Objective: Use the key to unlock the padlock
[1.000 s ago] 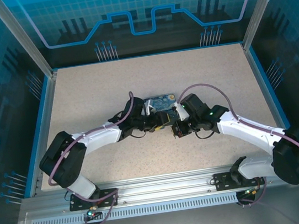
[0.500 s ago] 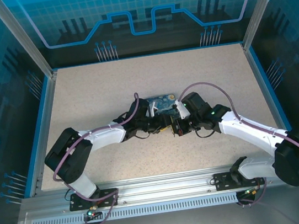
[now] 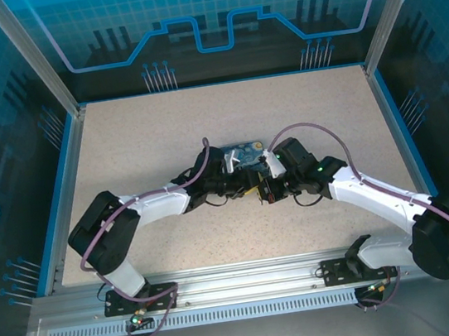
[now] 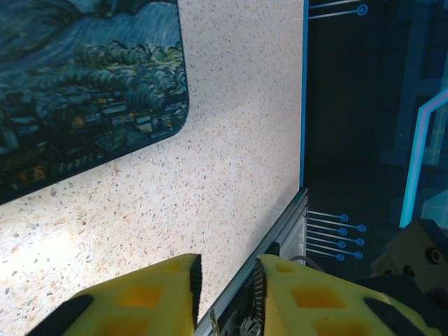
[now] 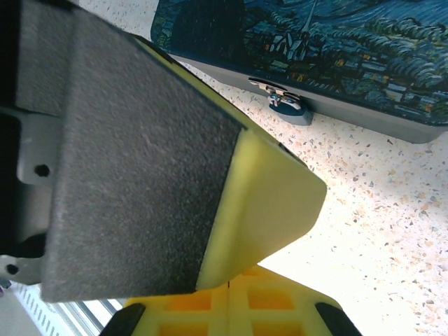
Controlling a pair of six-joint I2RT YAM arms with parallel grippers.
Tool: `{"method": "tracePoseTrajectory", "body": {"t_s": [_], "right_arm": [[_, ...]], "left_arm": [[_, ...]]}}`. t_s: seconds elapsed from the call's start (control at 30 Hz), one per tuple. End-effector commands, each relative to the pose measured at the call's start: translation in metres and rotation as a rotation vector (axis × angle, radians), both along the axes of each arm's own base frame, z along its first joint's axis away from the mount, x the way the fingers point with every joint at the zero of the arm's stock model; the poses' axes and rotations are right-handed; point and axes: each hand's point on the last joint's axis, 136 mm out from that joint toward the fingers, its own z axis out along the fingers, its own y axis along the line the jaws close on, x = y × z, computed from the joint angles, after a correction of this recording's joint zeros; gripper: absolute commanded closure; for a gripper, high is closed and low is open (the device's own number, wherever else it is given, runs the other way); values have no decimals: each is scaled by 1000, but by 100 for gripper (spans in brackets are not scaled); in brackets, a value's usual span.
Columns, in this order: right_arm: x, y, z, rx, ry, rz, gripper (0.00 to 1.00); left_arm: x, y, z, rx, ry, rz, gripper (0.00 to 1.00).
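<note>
Now, step in hand: lining up to bring the key to the padlock [image 5: 288,106]; I judge the unlocking itself is not yet begun.
Box: the night-sky printed box [image 5: 364,42] lies flat near the middle of the table [image 3: 137,138], with both arms meeting at its near long side.
Padlock: a small bluish-grey piece sticking out from the box's long side, its lower end resting on the table, apart from both grippers in the right wrist view.
Key: I cannot make it out; whether it is pinched somewhere or lying hidden, the frames do not tell.
Right gripper [image 5: 245,273]: jaws pressed together, pad against pad, hovering just beside the padlock and well above the table; nothing can be seen sticking out from between them.
Left gripper [image 4: 227,287]: jaws narrow with a slim gap between the yellow fingers, nothing visible in that gap; it sits over bare table just beside a rounded corner of the box.
Progress: early, by my reading, since the padlock looks untouched.
Next move calls for: a very fine approach of a tiny key tip to a tiny keyhole, with the box held steady so it does not slide.
Risk: the box may shift under a sideways push, and a thin key may twist in soft pads.
</note>
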Motion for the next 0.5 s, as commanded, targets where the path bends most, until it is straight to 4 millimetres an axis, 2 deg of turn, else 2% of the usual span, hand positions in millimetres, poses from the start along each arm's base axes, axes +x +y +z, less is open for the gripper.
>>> {"method": "tracePoseTrajectory", "body": {"t_s": [0.0,0.2,0.33,0.47], "right_arm": [[5,2,10,26,-21,8,100],[6,1,10,25,-20,6,100],[6,-1,8,16,-19,1,100],[7,-3,6,13,-15,-5,100]], "left_arm": [[-2,-10,5,-32,-1,-32,78],[-3,-11,2,-28,4,-34,95],[-1,-9,1,-17,0,-17,100],[1,-7,1,-9,-5,6,100]]}}
